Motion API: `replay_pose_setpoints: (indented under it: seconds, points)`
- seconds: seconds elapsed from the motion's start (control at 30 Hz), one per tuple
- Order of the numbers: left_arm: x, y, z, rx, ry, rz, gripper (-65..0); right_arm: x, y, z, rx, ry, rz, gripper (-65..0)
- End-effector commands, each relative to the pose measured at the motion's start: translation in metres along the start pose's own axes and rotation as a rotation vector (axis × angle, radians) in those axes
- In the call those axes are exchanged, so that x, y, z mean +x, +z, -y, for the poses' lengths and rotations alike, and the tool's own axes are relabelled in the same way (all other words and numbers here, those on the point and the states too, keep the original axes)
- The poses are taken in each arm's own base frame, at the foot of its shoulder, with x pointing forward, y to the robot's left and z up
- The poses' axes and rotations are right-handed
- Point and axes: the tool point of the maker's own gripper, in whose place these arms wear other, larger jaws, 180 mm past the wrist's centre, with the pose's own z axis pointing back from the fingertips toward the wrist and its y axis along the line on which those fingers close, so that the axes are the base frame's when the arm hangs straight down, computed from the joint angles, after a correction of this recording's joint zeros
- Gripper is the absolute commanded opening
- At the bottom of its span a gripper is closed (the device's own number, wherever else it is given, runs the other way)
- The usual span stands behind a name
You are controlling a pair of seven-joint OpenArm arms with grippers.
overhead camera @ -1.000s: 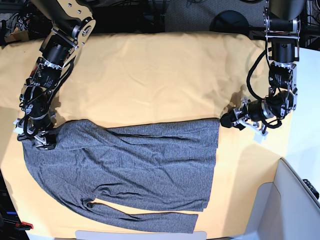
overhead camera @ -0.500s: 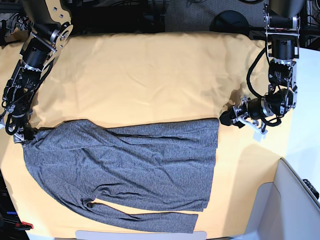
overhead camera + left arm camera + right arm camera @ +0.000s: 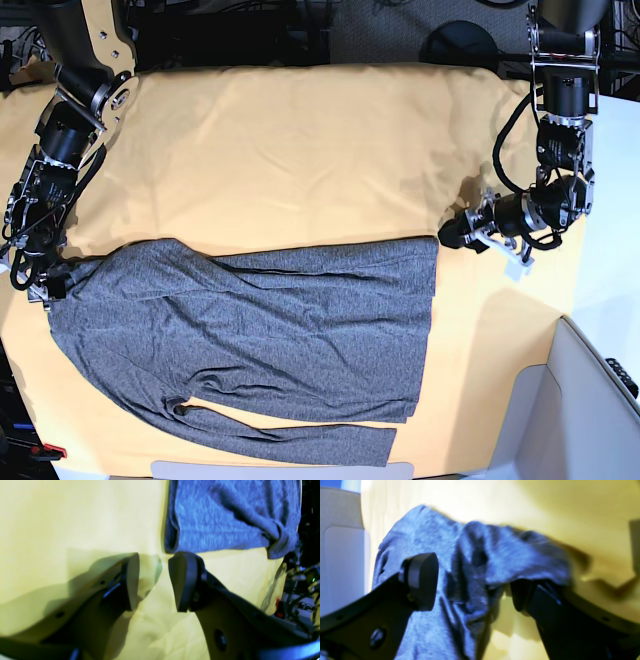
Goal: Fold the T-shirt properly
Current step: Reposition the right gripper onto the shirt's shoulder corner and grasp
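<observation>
The grey T-shirt [image 3: 260, 330] lies flat across the near half of a yellow cloth [image 3: 300, 150], with one long sleeve stretched along its lower edge. At the shirt's far left edge my right gripper [image 3: 40, 285] is open. In the right wrist view its jaws stand wide [image 3: 471, 587], with bunched T-shirt fabric [image 3: 470, 555] between them and draped over one finger. My left gripper [image 3: 448, 238] sits by the shirt's upper right corner. In the left wrist view it is open and empty [image 3: 153, 580], just short of the shirt's hem [image 3: 225, 517].
A white panel [image 3: 590, 400] rises at the table's near right corner. A pale strip [image 3: 280, 468] lies along the front edge. Dark equipment and cables [image 3: 300, 30] sit beyond the table's left edge. Bare yellow cloth fills the far half.
The arm on the base view's left swung outward to the shirt's far left edge, then began moving back inward. The other arm barely shifted, staying by the upper right corner.
</observation>
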Motion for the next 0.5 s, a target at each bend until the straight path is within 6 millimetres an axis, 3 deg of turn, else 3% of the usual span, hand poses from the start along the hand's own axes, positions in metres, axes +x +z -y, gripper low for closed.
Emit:
replay_pose_setpoints:
  seconds: [0.0,0.2,0.3,0.47]
  points:
    - [0.011,0.007,0.006,-0.006,-0.029,0.022,-42.9,0.016,0.0,-0.019,0.029,0.012,0.031,-21.6]
    - [0.009,0.008,0.007,-0.008,-0.035,0.021,-42.9,-0.004,-0.003,-0.035,0.047,0.111,0.018,-21.6]
    - [0.009,0.008,0.007,-0.008,-0.034,0.023,-42.9,-0.002,-0.003,-0.052,0.086,0.143,0.024,-21.6]
    - [0.011,0.01,0.006,-0.007,-0.031,0.03,-42.9,0.002,-0.003,-0.06,0.089,0.166,0.038,-21.6]
